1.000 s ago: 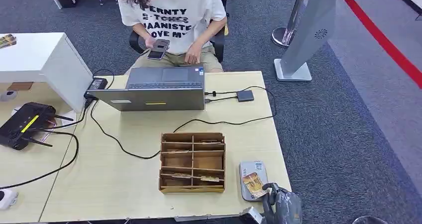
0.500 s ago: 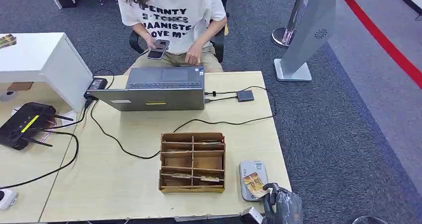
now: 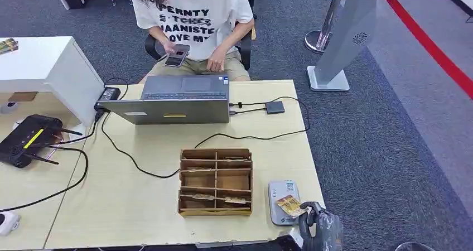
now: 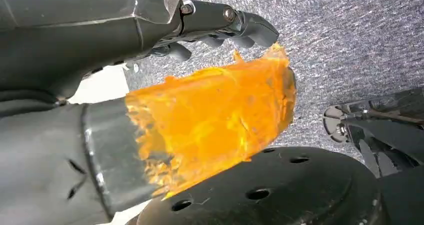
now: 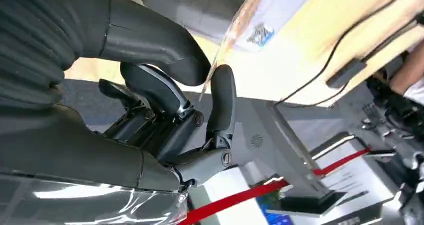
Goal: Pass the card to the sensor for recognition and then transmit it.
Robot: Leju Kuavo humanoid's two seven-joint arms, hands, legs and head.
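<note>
A card with a brown-gold picture hangs over the grey flat sensor at the table's front right corner. My right hand comes in from the table's front edge and pinches the card by its near corner. In the right wrist view the thumb and a dark finger of that hand clamp the card, seen edge-on, above the sensor with its printed code. My left hand, its thumb wrapped in orange tape, hangs over the carpet and holds nothing, fingers apart.
A wooden divided box with several cards stands just left of the sensor. Behind it sit a laptop, a small black hub and trailing cables. A person sits across the table with a phone. A black router lies far left.
My right hand has shifted a little to the right along the table's front edge, carrying the card with it across the sensor's near part. Everything else stays put.
</note>
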